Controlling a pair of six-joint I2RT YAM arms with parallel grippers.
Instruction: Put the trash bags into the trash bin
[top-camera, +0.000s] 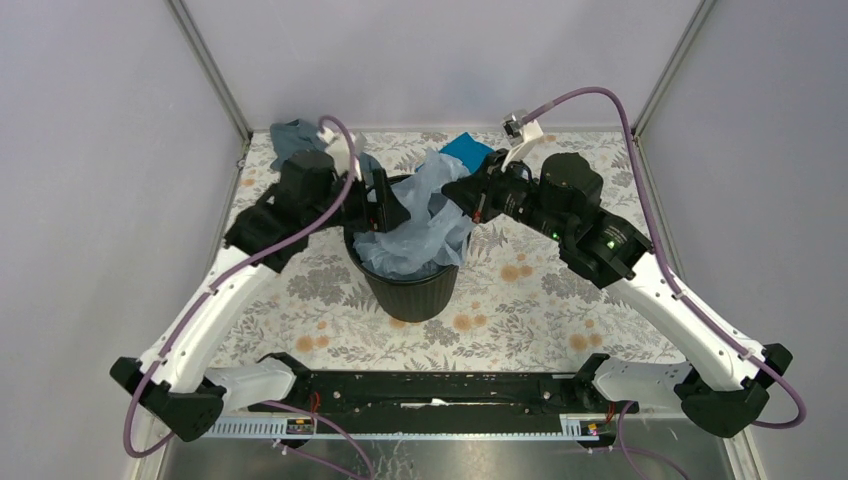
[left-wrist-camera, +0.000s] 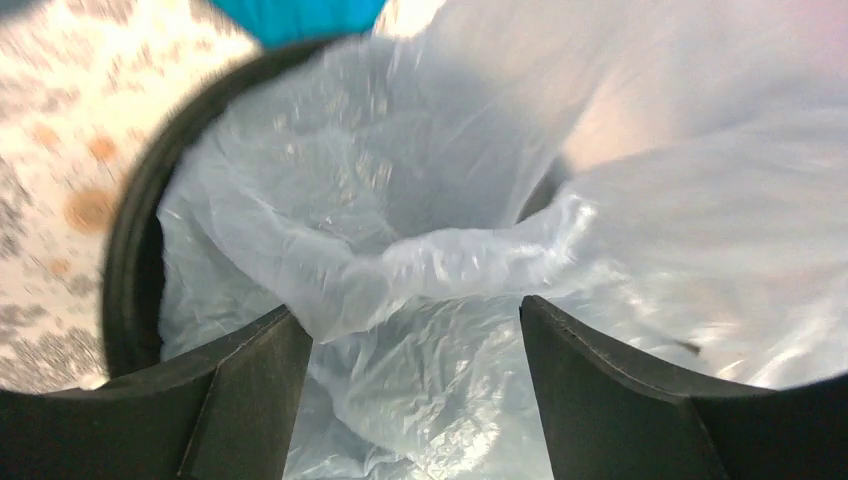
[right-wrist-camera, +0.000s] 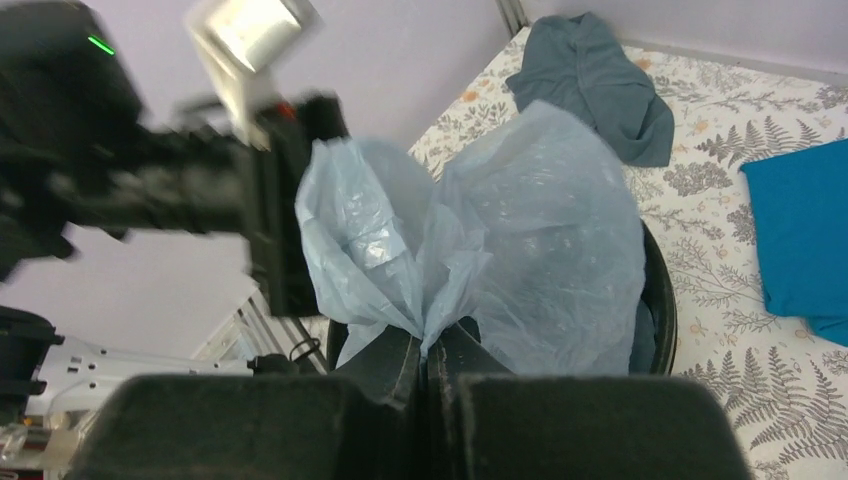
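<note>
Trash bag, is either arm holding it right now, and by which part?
The right gripper pinches a gathered fold of the bag by the bin rim. The left gripper is open, holding nothing.

A fold of the pale blue trash bag (right-wrist-camera: 540, 240) is pinched between the closed fingers of the right gripper (right-wrist-camera: 428, 345). The bag is billowed above the black trash bin (right-wrist-camera: 660, 300). A grey-blue cloth (right-wrist-camera: 595, 85) and a teal cloth (right-wrist-camera: 800, 240) are laid on the floral table (right-wrist-camera: 720, 160) beyond.
</note>
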